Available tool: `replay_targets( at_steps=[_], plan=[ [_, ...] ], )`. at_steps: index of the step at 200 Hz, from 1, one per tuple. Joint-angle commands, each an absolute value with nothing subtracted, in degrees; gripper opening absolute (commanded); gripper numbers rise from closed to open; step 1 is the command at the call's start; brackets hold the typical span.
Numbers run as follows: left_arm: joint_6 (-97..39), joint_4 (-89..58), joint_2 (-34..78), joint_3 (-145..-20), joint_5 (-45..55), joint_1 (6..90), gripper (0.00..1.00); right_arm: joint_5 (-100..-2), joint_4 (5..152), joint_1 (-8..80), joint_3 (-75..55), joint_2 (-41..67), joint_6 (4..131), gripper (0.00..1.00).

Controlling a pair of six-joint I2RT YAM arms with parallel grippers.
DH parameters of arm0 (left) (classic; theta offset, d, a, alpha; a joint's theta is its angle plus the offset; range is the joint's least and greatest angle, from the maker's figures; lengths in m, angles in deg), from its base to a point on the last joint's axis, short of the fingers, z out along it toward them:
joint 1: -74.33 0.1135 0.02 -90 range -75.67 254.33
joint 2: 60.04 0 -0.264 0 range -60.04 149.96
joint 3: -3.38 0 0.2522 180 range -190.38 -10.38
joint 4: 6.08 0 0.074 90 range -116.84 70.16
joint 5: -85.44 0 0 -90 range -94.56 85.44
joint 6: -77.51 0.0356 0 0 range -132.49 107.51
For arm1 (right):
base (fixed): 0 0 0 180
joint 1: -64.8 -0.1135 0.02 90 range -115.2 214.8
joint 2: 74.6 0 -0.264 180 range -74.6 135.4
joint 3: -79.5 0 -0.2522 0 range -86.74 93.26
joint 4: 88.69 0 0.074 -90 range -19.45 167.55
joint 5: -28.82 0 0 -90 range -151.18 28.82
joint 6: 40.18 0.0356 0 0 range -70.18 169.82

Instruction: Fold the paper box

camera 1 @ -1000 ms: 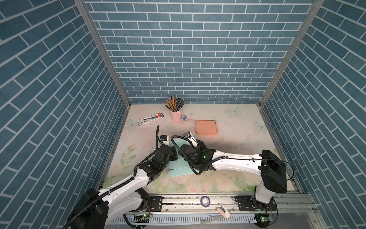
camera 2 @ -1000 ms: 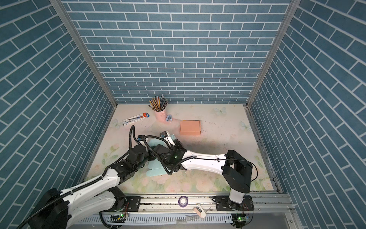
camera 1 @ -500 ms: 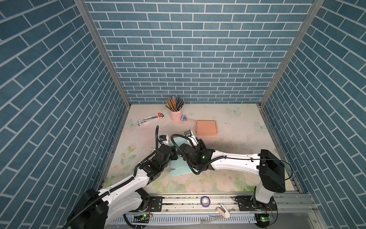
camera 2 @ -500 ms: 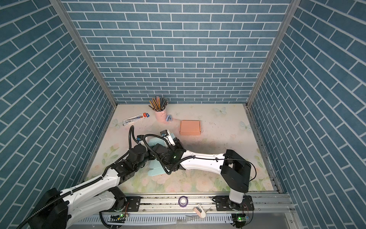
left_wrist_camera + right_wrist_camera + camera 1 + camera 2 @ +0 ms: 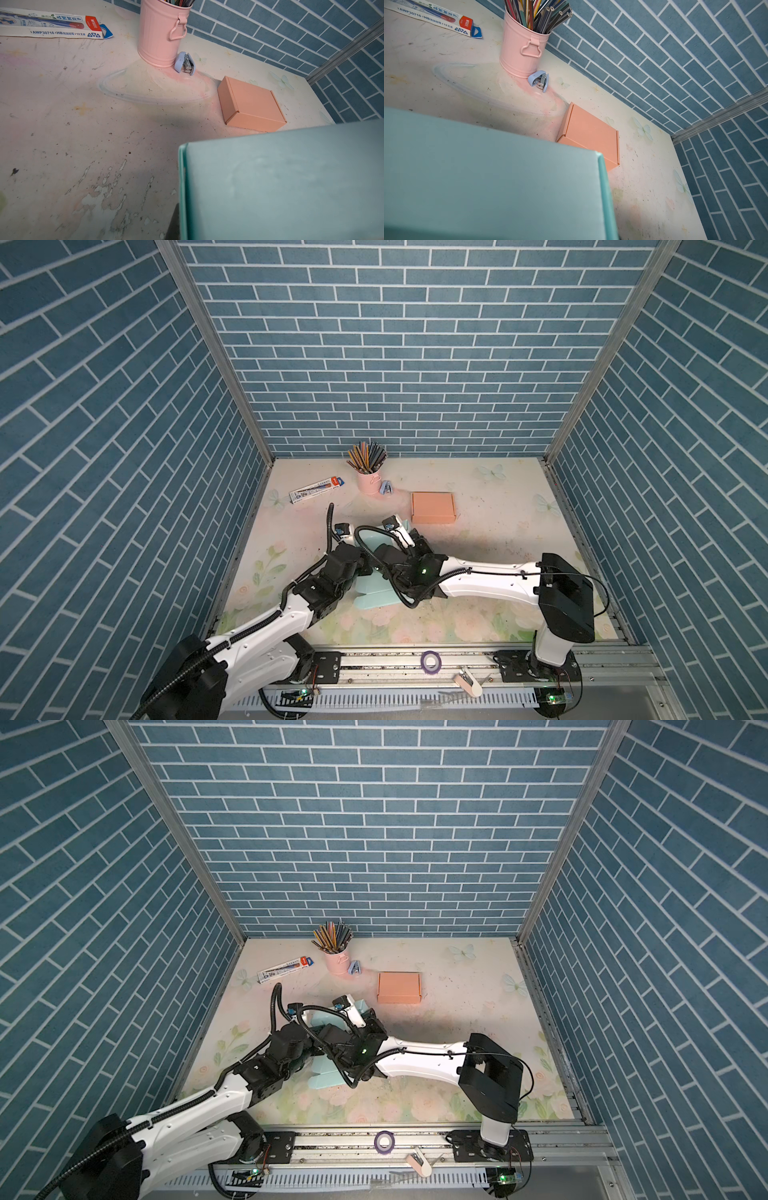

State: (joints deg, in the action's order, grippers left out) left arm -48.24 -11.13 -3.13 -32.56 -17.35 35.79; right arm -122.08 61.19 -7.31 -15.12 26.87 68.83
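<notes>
The paper box (image 5: 374, 593) is a teal, partly folded sheet in the middle of the table, seen in both top views (image 5: 328, 1077). One raised panel of it fills much of the left wrist view (image 5: 270, 182) and of the right wrist view (image 5: 488, 176). My left gripper (image 5: 360, 549) is at the box's left side. A dark finger (image 5: 174, 224) lies against the panel's edge, and the gripper is shut on that panel. My right gripper (image 5: 401, 545) reaches across to the box's far right part. Its fingers are hidden behind the panel and under the wrist.
A folded orange box (image 5: 433, 507) stands just behind the work area. A pink cup of pencils (image 5: 369, 481), a small blue stapler (image 5: 386, 488) and a pencil package (image 5: 318, 490) lie at the back. A purple tape roll (image 5: 431, 659) sits on the front rail.
Both grippers stay at the teal box. The right arm has shifted slightly; the left arm and the box look unchanged.
</notes>
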Motion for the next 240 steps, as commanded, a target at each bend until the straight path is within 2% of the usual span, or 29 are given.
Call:
replay_targets(
  at_steps=[1,33,74,134,174,211,240],
  plan=[
    [-47.71,-8.98,-3.68,-33.06,-15.61,34.87,0.09,-123.64,61.39,-7.16,-16.4,25.93,68.12,0.26],
    [-47.24,-9.95,-4.12,-32.89,-16.77,34.95,0.09,-121.46,62.75,-8.26,-18.45,22.22,68.73,0.38],
    [-46.55,-10.26,-3.53,-32.97,-17.39,35.04,0.09,-115.86,66.1,-10.54,-25.16,12.34,70.56,0.53],
    [-39.88,-10.83,-3.93,-32.87,-15.58,35.05,0.11,-97.68,77.52,-11.61,-40.2,-8.85,70.92,0.55],
    [-32.26,-13.05,-3.07,-34.91,-11.61,34.95,0.13,-81.86,68.81,-4.38,-39.68,-21.06,71.11,0.61],
    [-27.14,-14.01,-0.58,-36.69,-7.25,34.79,0.14,-70.37,65.46,5.82,-38.67,-23.32,73.29,0.6],
    [-23.33,-10.01,1.47,-35.78,-4.8,33.92,0.14,-66.13,66.51,7.61,-38.4,-18.95,72.94,0.59]
  ],
)
